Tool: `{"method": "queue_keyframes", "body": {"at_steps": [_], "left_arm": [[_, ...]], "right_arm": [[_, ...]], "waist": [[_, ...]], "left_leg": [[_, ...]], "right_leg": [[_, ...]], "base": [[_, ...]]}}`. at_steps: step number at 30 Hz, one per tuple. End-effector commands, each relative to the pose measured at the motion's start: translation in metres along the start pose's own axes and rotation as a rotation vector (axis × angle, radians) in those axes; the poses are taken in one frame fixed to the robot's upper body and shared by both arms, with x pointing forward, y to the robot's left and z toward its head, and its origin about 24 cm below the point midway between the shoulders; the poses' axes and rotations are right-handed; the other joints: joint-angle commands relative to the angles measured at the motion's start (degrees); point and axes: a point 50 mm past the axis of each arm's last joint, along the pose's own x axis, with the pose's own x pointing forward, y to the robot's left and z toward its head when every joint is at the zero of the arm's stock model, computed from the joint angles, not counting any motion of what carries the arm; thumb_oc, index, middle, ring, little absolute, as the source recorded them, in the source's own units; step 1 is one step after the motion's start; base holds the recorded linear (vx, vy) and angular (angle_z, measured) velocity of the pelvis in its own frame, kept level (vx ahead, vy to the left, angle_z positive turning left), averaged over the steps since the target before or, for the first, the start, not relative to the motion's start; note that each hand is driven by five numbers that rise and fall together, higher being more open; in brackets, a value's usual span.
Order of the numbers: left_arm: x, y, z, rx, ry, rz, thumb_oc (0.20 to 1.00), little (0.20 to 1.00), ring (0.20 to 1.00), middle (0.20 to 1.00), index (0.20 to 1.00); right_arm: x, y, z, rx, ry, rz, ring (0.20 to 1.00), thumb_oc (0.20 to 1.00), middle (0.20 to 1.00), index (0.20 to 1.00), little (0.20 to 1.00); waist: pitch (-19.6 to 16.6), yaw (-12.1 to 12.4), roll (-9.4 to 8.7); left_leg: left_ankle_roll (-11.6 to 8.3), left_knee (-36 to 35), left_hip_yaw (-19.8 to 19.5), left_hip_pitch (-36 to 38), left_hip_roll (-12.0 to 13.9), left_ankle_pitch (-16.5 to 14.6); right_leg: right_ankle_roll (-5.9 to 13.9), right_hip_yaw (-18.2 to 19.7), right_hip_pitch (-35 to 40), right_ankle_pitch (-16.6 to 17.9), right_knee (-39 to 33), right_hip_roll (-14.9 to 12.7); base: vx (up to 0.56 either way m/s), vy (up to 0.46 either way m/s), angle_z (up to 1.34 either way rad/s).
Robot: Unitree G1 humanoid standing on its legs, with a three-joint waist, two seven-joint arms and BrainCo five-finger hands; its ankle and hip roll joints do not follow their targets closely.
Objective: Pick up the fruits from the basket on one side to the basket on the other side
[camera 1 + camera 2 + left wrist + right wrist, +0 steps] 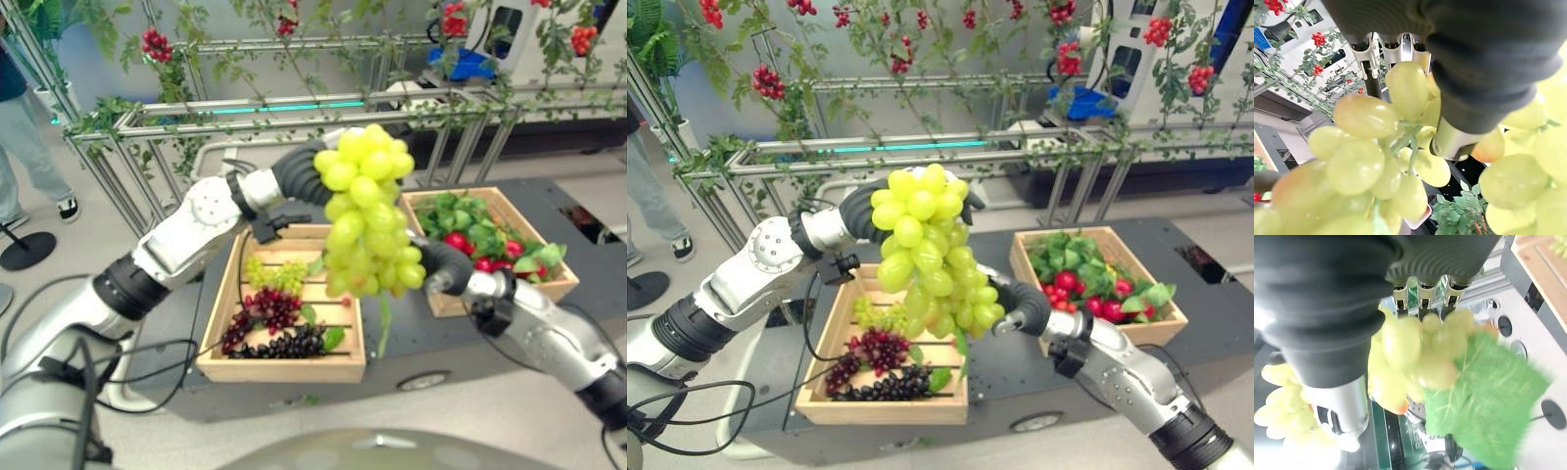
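The green grape bunch point(367, 211) hangs in the air between my two hands, above the gap between the two wooden baskets, with its green leaf point(1484, 396) at the lower end. My left hand point(304, 174) is at the top of the bunch, fingers curled round the upper grapes and the stem. My right hand point(1019, 305) touches the lower part from the side; its fingers point(1420, 291) lie against the grapes, but the bunch hides their tips, so I cannot tell how far they are closed. Below on the dark desk point(1019, 367), the left basket point(284, 370) holds small green, red and black grapes. The right basket point(1161, 328) holds red fruits among green leaves. I see no readable writing. Behind stands a metal frame point(294, 106) with leafy vines and red berries.
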Motion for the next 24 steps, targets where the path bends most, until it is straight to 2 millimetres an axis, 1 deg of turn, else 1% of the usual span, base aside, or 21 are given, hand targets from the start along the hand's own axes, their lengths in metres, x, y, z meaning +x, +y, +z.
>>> {"method": "queue_keyframes", "body": {"at_steps": [1, 7, 12, 15, 17, 18, 20, 24], "left_arm": [[-0.007, 0.032, 0.03, 0.063, -0.14, 0.126, 0.2, 0.2, 0.2, 0.2, 0.2], [-0.011, 0.034, 0.03, 0.073, -0.122, 0.133, 0.2, 0.2, 0.2, 0.2, 0.2], [-0.01, 0.034, 0.029, 0.06, -0.123, 0.136, 0.2, 0.2, 0.2, 0.2, 0.2], [-0.007, 0.032, 0.027, 0.05, -0.126, 0.132, 0.2, 0.2, 0.2, 0.2, 0.2], [-0.003, 0.03, 0.026, 0.044, -0.132, 0.117, 0.2, 0.2, 0.2, 0.2, 0.2], [-0.004, 0.03, 0.027, 0.045, -0.132, 0.117, 0.2, 0.2, 0.2, 0.2, 0.2], [0.001, 0.026, 0.025, 0.035, -0.131, 0.098, 0.2, 0.2, 0.2, 0.2, 0.2], [0.007, 0.021, 0.022, 0.017, -0.137, 0.07, 0.2, 0.2, 0.2, 0.2, 0.2]], "right_arm": [[-0.001, 0.004, 0.023, -0.051, -0.115, 0.033, 1.0, 1.0, 1.0, 1.0, 1.0], [-0.007, 0.004, 0.029, -0.075, -0.104, 0.026, 1.0, 1.0, 1.0, 1.0, 1.0], [-0.003, 0.005, 0.034, -0.088, -0.117, 0.039, 1.0, 1.0, 1.0, 1.0, 1.0], [0.005, 0.008, 0.034, -0.084, -0.121, 0.074, 1.0, 1.0, 1.0, 1.0, 1.0], [0.014, 0.012, 0.035, -0.093, -0.124, 0.119, 1.0, 1.0, 1.0, 1.0, 1.0], [0.014, 0.012, 0.036, -0.093, -0.124, 0.12, 1.0, 1.0, 1.0, 1.0, 1.0], [0.027, 0.018, 0.036, -0.098, -0.112, 0.186, 1.0, 1.0, 1.0, 1.0, 1.0], [0.042, 0.026, 0.038, -0.12, -0.08, 0.273, 1.0, 1.0, 1.0, 1.0, 1.0]], "waist": [[-0.67, -0.43, -1.37], [-0.62, -0.68, -1.33], [-0.55, -0.69, -1.44], [-0.58, -0.6, -1.42], [-0.66, -0.46, -1.35], [-0.64, -0.49, -1.35], [-0.62, -0.24, -1.36], [-0.63, 0.01, -1.36]], "left_leg": [[1.9, 0.26, 1.1, -1.24, -2.96, -0.6], [1.88, 0.26, 1.36, -1.11, -2.93, -0.73], [1.91, 0.26, 1.58, -1.0, -2.87, -0.74], [1.97, 0.26, 1.64, -0.95, -2.86, -0.77], [2.02, 0.26, 1.68, -0.9, -2.86, -0.81], [2.02, 0.26, 1.68, -0.9, -2.86, -0.81], [2.06, 0.26, 1.66, -0.86, -2.88, -0.81], [2.1, 0.26, 1.64, -0.87, -2.84, -0.79]], "right_leg": [[4.35, -0.54, 3.25, -6.49, 3.33, 0.15], [4.44, -0.35, 3.15, -6.48, 3.42, 0.17], [4.42, -0.11, 3.05, -6.52, 3.46, 0.21], [4.38, 0.01, 2.97, -6.54, 3.45, 0.28], [4.34, 0.07, 2.95, -6.57, 3.45, 0.35], [4.34, 0.07, 2.96, -6.57, 3.45, 0.35], [4.26, 0.27, 3.0, -6.61, 3.44, 0.4], [4.18, 0.36, 2.94, -6.64, 3.39, 0.38]], "base": [[0.0, 0.0, 0.0], [0.0, 0.0, 0.0], [0.0, 0.0, 0.0], [0.0, 0.0, 0.0], [0.0, 0.0, 0.0], [0.01, 0.0, -0.03], [0.01, -0.001, -0.04], [0.0, 0.0, 0.0]]}}
